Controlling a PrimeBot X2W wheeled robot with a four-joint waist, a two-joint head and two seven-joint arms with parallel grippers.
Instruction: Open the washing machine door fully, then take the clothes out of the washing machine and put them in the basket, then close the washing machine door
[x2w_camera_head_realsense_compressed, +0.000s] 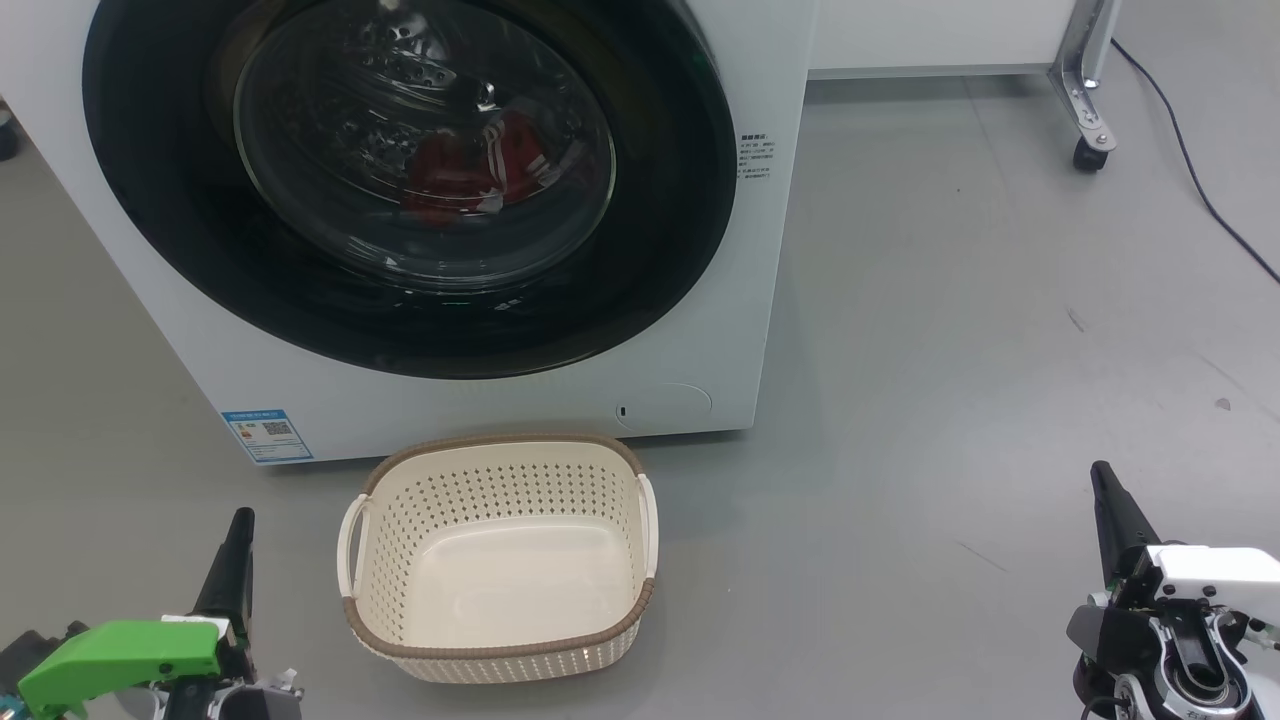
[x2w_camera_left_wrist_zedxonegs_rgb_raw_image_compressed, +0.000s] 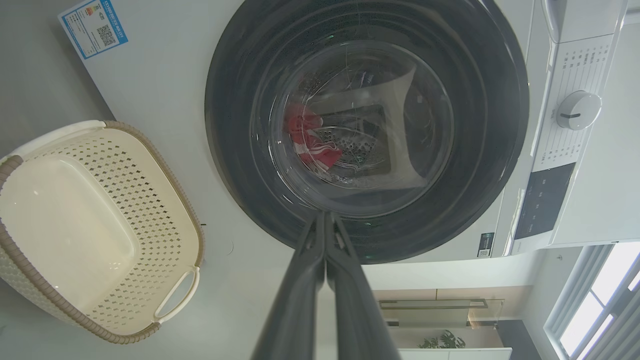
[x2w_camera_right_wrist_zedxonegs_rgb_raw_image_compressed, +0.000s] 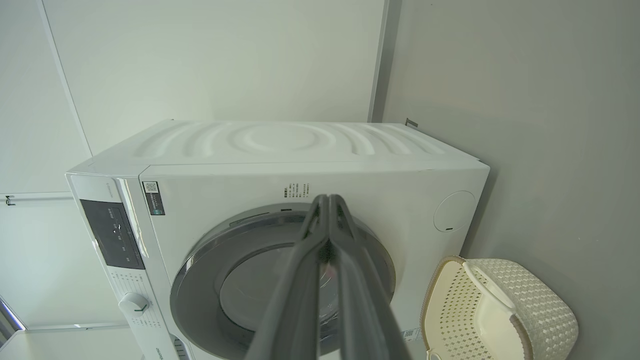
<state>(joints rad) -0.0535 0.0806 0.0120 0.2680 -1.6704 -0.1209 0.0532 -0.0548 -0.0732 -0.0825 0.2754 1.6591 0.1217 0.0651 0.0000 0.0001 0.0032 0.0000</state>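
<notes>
The white washing machine (x2w_camera_head_realsense_compressed: 520, 400) stands ahead with its round black-rimmed door (x2w_camera_head_realsense_compressed: 150, 200) closed flat against the front. Through the glass I see the red clothes (x2w_camera_head_realsense_compressed: 470, 170) with white stripes lying low in the steel drum, also visible as the clothes (x2w_camera_left_wrist_zedxonegs_rgb_raw_image_compressed: 307, 137) in the left wrist view. The cream basket (x2w_camera_head_realsense_compressed: 500, 655) sits empty on the floor just in front of the machine. My left gripper (x2w_camera_head_realsense_compressed: 238, 520) is at the lower left, fingers pressed together, holding nothing. My right gripper (x2w_camera_head_realsense_compressed: 1102, 475) is at the lower right, also shut and empty. Both stay well back from the door.
Grey floor (x2w_camera_head_realsense_compressed: 950, 350) spreads to the right of the machine. A metal frame leg with a caster (x2w_camera_head_realsense_compressed: 1090, 150) and a dark cable (x2w_camera_head_realsense_compressed: 1190, 160) lie at the far right. A control panel and dial (x2w_camera_left_wrist_zedxonegs_rgb_raw_image_compressed: 577, 110) sit at the machine's top.
</notes>
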